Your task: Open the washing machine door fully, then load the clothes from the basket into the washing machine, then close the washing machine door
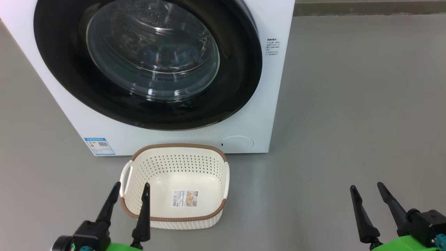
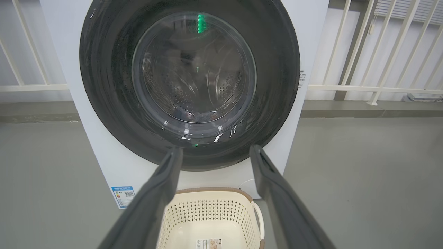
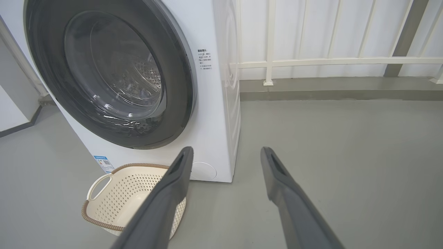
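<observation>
Washing machine door (image 1: 153,52), a large round door with a wide glossy black rim and a bulging clear glass centre, lies shut, flush against the front of the big white boxy washing machine (image 1: 167,139). Left claw (image 1: 131,186) has its two long dark fingers spread apart and pinches nothing. In the head view its tips overlap the near left corner of the small cream-white perforated plastic basket (image 1: 181,164), and in its wrist view the claw (image 2: 215,149) points at the door's lower rim. Right claw (image 1: 366,186) is likewise spread and pinches nothing, over the grey floor (image 1: 348,104) well to the right of the basket. The basket, with a brown woven-look rim and side handles, stands on the floor just before the machine, a paper label (image 1: 185,198) on its bottom. Behind the glass, low in the drum, light-blue fabric with orange-brown flecks, the clothes (image 1: 163,57), shows dimly. A blue energy sticker (image 1: 99,146) and a round filter cover (image 1: 237,143) sit on the machine's lower front.
</observation>
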Motion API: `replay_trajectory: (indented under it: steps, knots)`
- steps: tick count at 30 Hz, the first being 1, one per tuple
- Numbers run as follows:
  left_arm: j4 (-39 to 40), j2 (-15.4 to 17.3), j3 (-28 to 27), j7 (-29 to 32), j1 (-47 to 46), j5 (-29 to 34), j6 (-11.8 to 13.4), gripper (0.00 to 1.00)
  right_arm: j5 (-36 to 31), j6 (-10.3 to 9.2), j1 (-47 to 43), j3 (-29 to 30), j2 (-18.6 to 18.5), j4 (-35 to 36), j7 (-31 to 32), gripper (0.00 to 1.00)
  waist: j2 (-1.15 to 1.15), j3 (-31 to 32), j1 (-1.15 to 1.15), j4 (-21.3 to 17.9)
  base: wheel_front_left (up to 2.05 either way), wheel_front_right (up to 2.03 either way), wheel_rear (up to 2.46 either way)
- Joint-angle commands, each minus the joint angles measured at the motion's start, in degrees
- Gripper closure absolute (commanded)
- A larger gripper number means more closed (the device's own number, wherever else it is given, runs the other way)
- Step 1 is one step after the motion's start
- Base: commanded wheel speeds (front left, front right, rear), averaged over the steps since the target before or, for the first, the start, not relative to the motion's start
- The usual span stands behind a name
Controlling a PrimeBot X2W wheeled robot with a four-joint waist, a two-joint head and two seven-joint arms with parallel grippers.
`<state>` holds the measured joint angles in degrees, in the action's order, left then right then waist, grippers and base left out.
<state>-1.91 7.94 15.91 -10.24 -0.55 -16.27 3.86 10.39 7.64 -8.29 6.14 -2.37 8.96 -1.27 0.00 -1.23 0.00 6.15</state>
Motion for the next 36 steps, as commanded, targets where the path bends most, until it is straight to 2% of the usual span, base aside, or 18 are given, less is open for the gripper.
replay_trajectory:
  steps: [1, 7, 12, 16, 36]
  knots:
    - [0.0, 0.13, -0.01, 0.0, 0.0, -0.01, 0.0, 1.0, 0.19, 0.0, 0.0, -0.01, 0.0, -0.05, -0.01, 1.0, 0.0, -0.02, 0.0, 0.0, 0.0, 0.0, 0.0]
    - [-2.36, -0.76, 0.22, 0.26, 1.05, -1.39, -0.2, 1.0, 1.8, 0.01, 0.03, -0.16, 0.28, -3.08, -0.01, 1.0, 0.0, -0.05, 0.0, -0.06, 0.0, 0.0, 0.0]
    - [-2.66, -0.74, -0.52, 0.76, 0.9, -4.67, -0.62, 1.0, 5.31, 0.0, 0.53, -0.39, 0.04, -3.82, 0.16, 1.0, 0.0, 0.17, 0.12, -0.36, 0.0, 0.0, 0.0]
    - [-3.06, -0.74, -1.08, 1.16, 0.64, -7.26, -0.98, 1.0, 8.09, 0.0, 1.07, -0.57, -0.13, -4.58, 0.26, 1.0, 0.0, 0.1, 0.01, -0.56, 0.0, 0.0, 0.0]
    - [-4.88, -0.91, -3.88, 3.17, -0.53, -19.37, -2.76, 1.0, 21.05, -0.03, 3.37, -1.19, -0.76, -7.71, 0.89, 1.0, 0.0, 0.24, 0.0, -1.49, 0.0, 0.0, 0.0]
